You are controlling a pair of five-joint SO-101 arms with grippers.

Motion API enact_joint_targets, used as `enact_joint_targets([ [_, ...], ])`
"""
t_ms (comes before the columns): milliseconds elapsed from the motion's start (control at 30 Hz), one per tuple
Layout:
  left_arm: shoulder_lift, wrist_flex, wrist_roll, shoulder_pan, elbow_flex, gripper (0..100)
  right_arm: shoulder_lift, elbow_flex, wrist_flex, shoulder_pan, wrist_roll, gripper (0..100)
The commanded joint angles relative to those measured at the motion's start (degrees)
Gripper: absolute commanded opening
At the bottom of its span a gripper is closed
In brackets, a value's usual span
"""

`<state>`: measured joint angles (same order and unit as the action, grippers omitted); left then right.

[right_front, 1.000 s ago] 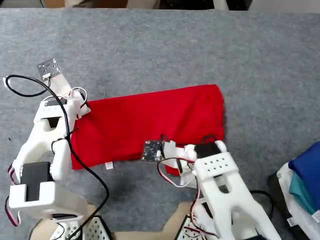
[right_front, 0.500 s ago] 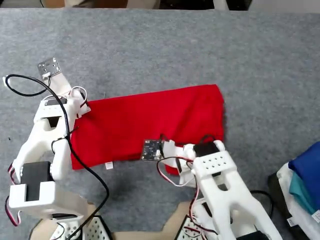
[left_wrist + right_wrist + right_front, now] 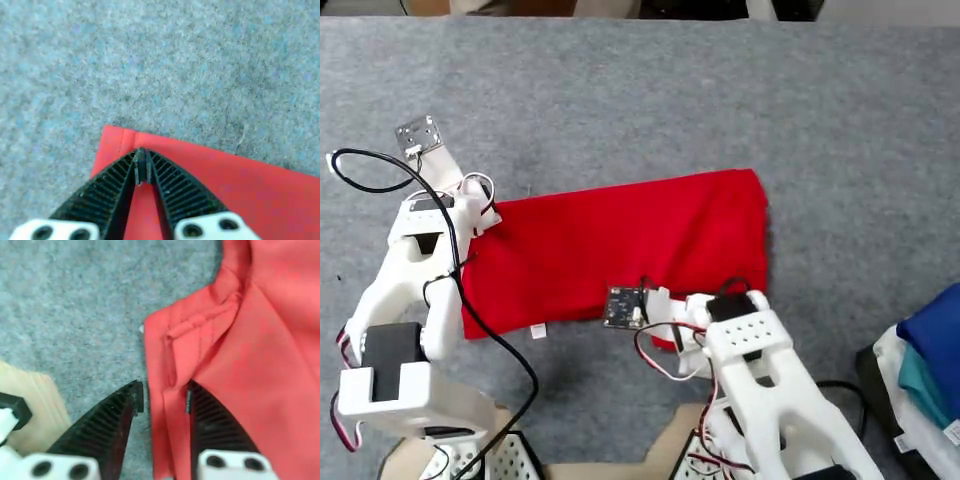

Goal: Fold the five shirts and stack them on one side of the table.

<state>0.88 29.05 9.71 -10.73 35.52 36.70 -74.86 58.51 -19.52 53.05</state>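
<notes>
A red shirt (image 3: 620, 240) lies flat, folded into a long band, at the middle of the grey table (image 3: 640, 100). Its long axis runs from about 9 o'clock to 3 o'clock. The left gripper (image 3: 142, 170) sits at the shirt's 10 o'clock corner with its fingers pressed together, tips over the hem; I cannot tell whether they pinch any cloth. The right gripper (image 3: 164, 397) is at the shirt's 6 o'clock edge, fingers partly apart, with a creased fold of the fabric between them. A pile of blue, teal and white clothes (image 3: 930, 365) rests at the table's 4 o'clock edge, well apart from the shirt.
</notes>
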Motion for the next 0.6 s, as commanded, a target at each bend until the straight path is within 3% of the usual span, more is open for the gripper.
enact_joint_targets([
  [0, -0.3, 0.4, 0.2, -0.1, -2.7, 2, -3.9, -0.4, -1.0, -0.2, 0.8, 13.9],
  [300, -0.4, 2.1, 0.1, -0.4, -2.7, 2, -4.7, -0.3, -1.3, -0.2, 1.6, 13.3],
  [567, -0.5, 2.1, 0.1, -0.4, -2.7, 2, -4.7, 0.1, -1.2, 0.9, 2.2, 0.5],
])
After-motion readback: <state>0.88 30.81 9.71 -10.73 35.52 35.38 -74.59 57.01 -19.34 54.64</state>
